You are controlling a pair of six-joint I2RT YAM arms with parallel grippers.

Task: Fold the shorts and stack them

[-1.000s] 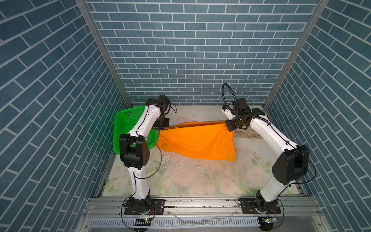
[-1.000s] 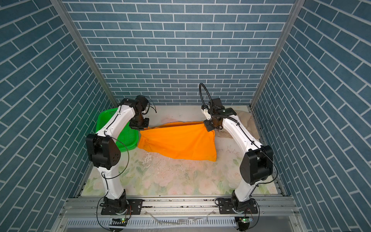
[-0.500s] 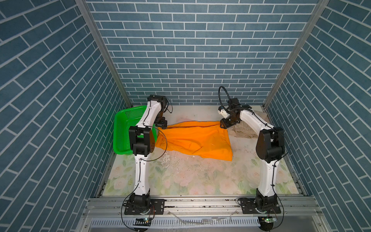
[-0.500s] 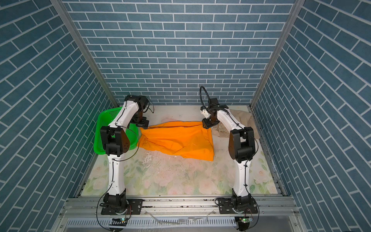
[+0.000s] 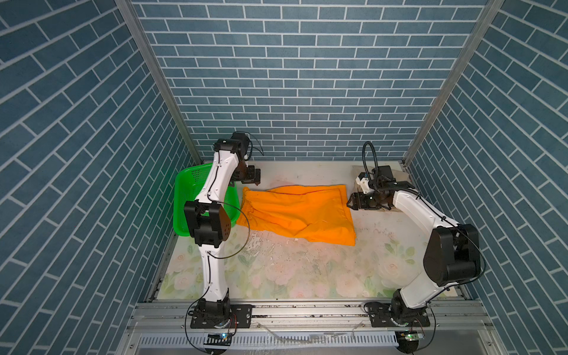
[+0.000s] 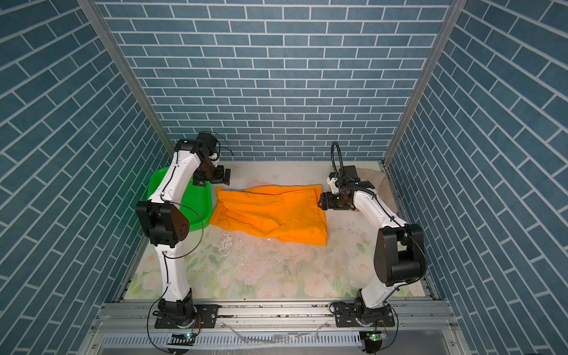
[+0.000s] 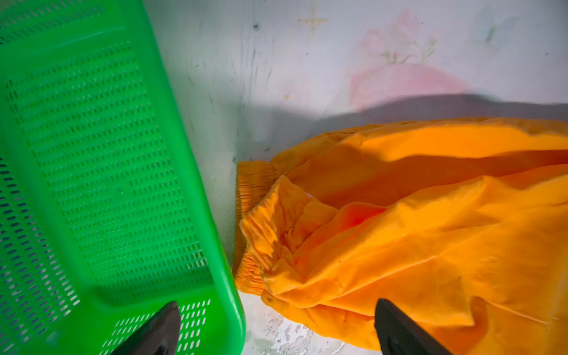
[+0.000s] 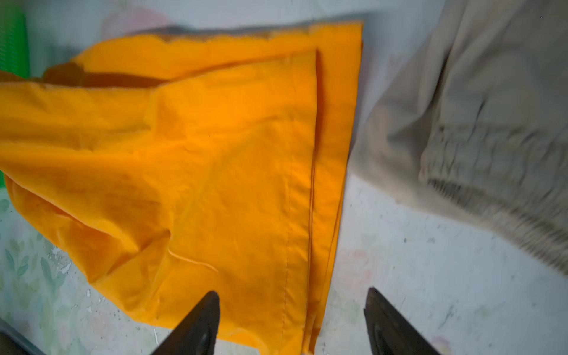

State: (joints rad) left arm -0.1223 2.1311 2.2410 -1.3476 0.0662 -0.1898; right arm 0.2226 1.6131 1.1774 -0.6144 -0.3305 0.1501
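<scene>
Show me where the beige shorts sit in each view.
In a top view: beige shorts in the far right corner, behind the right arm.
In a top view: beige shorts, same corner, clearer.
Left wrist: not in it.
Right wrist: beige shorts beside the orange shorts' leg hem.
Shared landmark: orange shorts, in all four.

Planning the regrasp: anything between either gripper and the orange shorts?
Nothing visible. Left gripper, open, hangs by the waistband end of the orange shorts, beside the basket; right gripper, open, hangs at the hem end. Beige shorts lie beside that hem, out of the way.
</scene>
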